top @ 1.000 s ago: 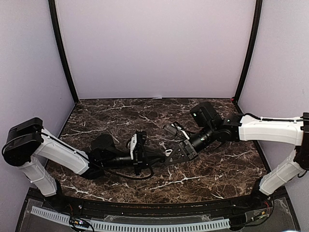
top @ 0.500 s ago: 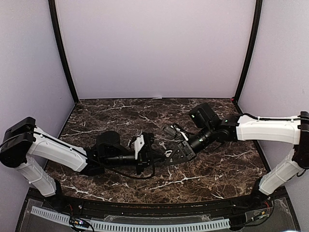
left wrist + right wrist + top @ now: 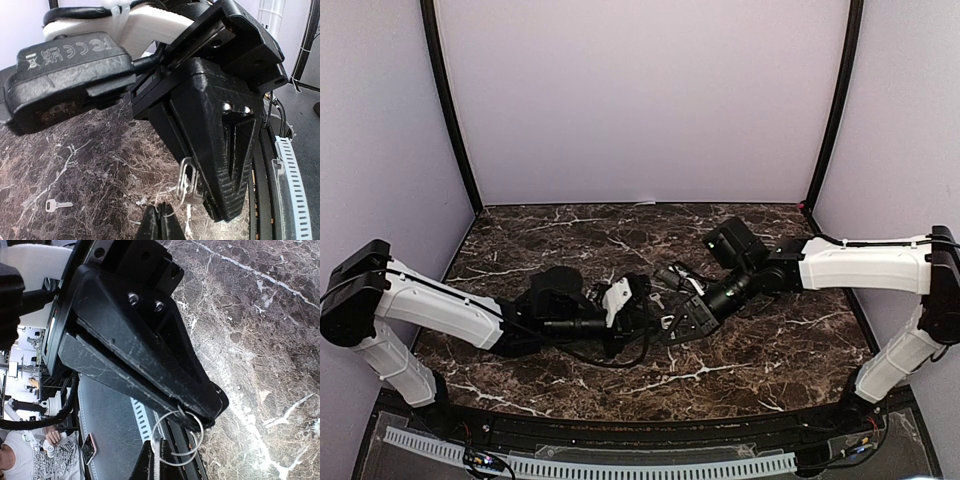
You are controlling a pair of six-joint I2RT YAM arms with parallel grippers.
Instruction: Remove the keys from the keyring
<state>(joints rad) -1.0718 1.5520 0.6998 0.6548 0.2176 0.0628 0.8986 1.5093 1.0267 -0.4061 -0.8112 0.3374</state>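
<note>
Right wrist: both jaws clenched on thin wire keyring (image 3: pixel 177 436); left wrist: flat silvery key (image 3: pixel 51 204) (loose) on veined marble (image 3: pixel 85 165).

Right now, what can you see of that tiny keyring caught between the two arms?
The keyring is a thin, silvery wire loop, seemingly metal, wound in about two turns. It appears lifted off the dark marble table, held between the two shut end effectors. The left end effector pinches one side and the right end effector pinches the opposite side. Whether any key hangs on it is hard to tell.
</note>
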